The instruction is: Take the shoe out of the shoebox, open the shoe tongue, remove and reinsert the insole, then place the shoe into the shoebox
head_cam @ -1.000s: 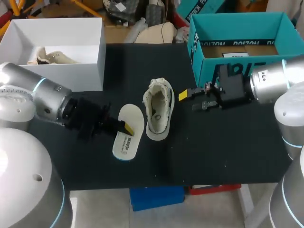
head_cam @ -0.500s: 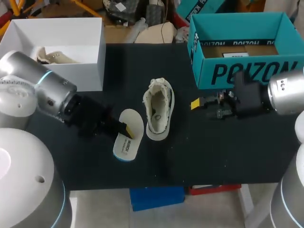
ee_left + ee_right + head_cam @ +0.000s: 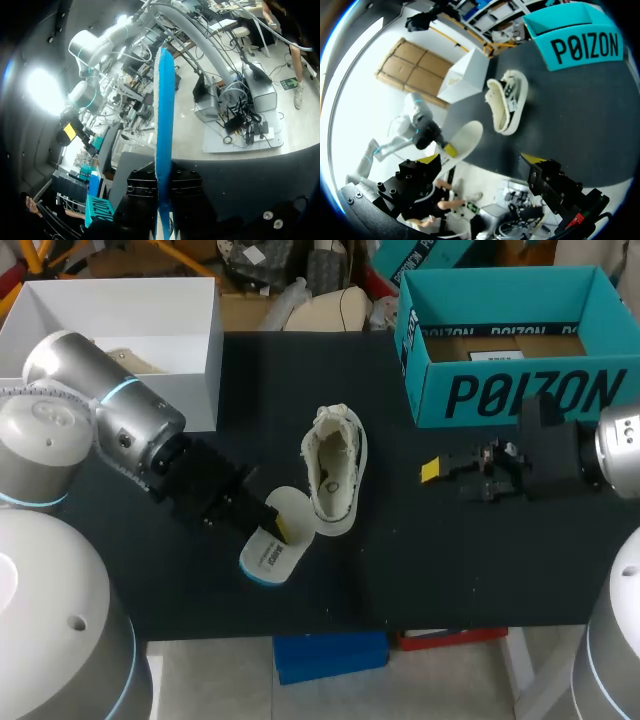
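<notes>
Our left claw [image 3: 277,527] is pinching the insole [image 3: 262,558], which shows up edge-on between its fingers in the wrist view. Our right claw [image 3: 480,159] is spread wide, gripping nothing. The shoe [image 3: 335,478] sits sole-down on the black surface [image 3: 450,560], just beside the insole. The teal shoebox [image 3: 520,395] is further back on our right.

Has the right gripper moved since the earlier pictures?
Yes. The right gripper has drawn back rightward, away from the shoe and along the teal shoebox.
</notes>
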You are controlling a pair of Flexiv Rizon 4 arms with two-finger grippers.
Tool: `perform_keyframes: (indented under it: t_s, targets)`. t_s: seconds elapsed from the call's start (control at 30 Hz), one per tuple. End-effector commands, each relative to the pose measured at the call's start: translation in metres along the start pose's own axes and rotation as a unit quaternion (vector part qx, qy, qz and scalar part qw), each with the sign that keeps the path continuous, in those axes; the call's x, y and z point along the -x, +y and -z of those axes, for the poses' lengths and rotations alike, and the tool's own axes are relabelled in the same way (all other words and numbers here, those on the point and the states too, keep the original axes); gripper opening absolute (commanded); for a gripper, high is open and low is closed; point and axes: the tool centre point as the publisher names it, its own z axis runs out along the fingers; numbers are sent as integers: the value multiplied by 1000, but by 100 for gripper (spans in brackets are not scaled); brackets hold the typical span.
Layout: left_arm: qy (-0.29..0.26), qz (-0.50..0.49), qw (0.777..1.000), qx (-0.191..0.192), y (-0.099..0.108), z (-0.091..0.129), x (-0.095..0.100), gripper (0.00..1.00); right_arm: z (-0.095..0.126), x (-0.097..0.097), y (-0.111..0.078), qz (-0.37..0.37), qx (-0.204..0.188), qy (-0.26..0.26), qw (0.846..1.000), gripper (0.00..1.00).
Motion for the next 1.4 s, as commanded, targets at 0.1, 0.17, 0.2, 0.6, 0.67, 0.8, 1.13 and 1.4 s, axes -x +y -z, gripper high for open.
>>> perform_keyframes:
  t_s: [0.1, 0.17, 0.2, 0.6, 0.67, 0.8, 1.13, 1.4]
  targets:
    - [28, 7, 999, -21, 32, -9, 1, 0, 8, 0, -2, 0, -1, 1, 1000, 100]
    - [32, 9, 999, -19, 41, -10, 0, 0, 8, 0, -2, 0, -1, 1, 1000, 100]
    - [33, 9, 999, -19, 44, -10, 0, 0, 8, 0, -2, 0, -1, 1, 1000, 100]
    - [26, 1, 999, -43, 86, -16, 14, 0, 8, 0, -2, 0, -1, 1, 1000, 100]
    - [29, -1, 999, -44, 93, -15, 16, 0, 8, 0, -2, 0, -1, 1, 1000, 100]
    - [27, 0, 998, -49, 104, -14, 20, 0, 8, 0, -2, 0, -1, 1, 1000, 100]
    - [20, -2, 999, -46, 129, -13, 25, 0, 8, 0, -2, 0, -1, 1, 1000, 100]
    - [16, 2, 999, -35, 152, -10, 22, 0, 8, 0, -2, 0, -1, 1, 1000, 100]
